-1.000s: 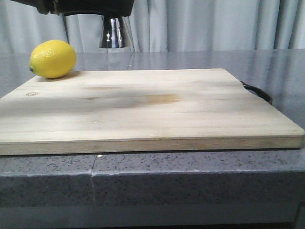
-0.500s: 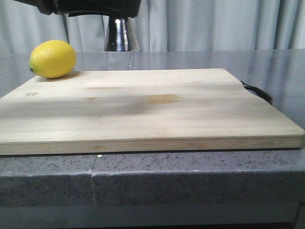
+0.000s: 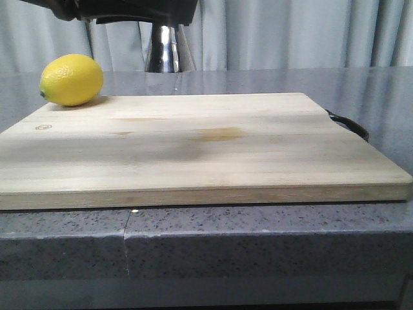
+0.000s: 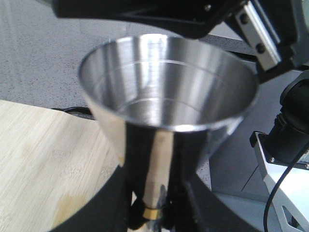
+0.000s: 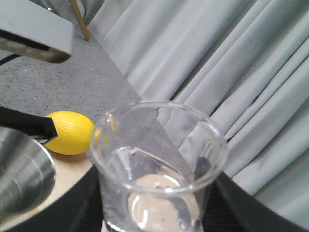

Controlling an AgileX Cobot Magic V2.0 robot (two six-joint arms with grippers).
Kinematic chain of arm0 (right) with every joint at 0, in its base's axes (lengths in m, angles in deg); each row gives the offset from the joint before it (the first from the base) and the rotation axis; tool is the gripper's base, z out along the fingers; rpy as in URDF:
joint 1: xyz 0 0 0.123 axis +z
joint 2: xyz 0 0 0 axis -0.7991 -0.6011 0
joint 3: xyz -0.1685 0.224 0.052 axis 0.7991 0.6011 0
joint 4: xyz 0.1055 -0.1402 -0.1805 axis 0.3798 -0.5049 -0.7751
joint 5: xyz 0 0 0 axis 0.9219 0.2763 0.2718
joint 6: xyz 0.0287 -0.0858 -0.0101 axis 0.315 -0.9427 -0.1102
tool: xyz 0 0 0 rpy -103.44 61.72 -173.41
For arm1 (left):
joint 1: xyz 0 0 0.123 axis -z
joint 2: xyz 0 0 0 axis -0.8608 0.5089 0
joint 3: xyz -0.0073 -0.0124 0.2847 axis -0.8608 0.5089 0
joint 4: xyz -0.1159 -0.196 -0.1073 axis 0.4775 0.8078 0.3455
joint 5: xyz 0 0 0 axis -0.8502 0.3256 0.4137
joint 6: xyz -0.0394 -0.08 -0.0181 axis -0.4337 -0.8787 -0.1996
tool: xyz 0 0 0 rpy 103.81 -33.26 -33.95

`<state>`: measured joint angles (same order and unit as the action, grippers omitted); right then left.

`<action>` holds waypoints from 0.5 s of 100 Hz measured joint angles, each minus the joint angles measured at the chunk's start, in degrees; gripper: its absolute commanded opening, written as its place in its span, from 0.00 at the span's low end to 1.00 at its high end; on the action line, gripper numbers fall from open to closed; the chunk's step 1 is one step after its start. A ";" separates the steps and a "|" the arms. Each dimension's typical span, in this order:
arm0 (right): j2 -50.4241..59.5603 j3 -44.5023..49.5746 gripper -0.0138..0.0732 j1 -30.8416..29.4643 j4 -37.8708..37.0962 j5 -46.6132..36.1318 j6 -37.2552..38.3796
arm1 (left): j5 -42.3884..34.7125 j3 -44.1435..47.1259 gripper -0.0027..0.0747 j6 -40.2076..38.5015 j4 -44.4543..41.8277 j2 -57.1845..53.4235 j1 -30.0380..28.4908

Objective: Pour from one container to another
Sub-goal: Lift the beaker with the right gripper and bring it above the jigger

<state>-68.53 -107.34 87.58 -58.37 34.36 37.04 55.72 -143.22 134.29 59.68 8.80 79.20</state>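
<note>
Above the middle of the board, I have the jigger held aloft in the left claw, gripped at its gold-banded waist, cup mouth up and close to level. The beaker sits in the right claw, which is closed around its lower body; it is tipped toward the jigger, with clear liquid in the bottom, and the jigger's rim shows just beside it. I judge the pour is under way, though the jigger's bowl looks dry. To do it well, I would bring the beaker's spout over the middle of the jigger's mouth, keep tipping slowly, and keep the jigger steady, since its opening is small. Below lie the board and a lemon on the counter.
</note>
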 measured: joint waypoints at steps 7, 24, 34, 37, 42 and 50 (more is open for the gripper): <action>0.00 0.00 0.34 0.00 -1.14 0.00 0.00 | 0.19 0.00 0.01 0.00 -0.02 0.00 0.00; 0.00 0.00 0.34 0.00 -3.83 -0.11 0.00 | 0.58 0.00 0.01 0.00 -0.02 0.00 0.00; 0.00 0.00 0.34 0.00 -5.47 -0.34 0.00 | 0.58 0.00 0.01 0.00 -0.12 0.00 0.00; 0.00 0.00 0.34 0.00 -6.01 -0.47 0.00 | 0.58 0.00 0.01 0.00 -0.12 0.00 0.00; 0.00 0.00 0.34 0.00 -7.01 -0.48 -0.09 | 0.58 0.00 0.01 0.00 -0.12 0.00 0.00; 0.00 0.00 0.34 0.00 -8.21 -0.57 -0.09 | 0.58 0.00 0.01 0.00 -0.12 0.00 0.00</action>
<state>-68.53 -107.34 87.58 -66.57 33.79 36.95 56.30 -143.22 134.29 59.56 8.80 79.20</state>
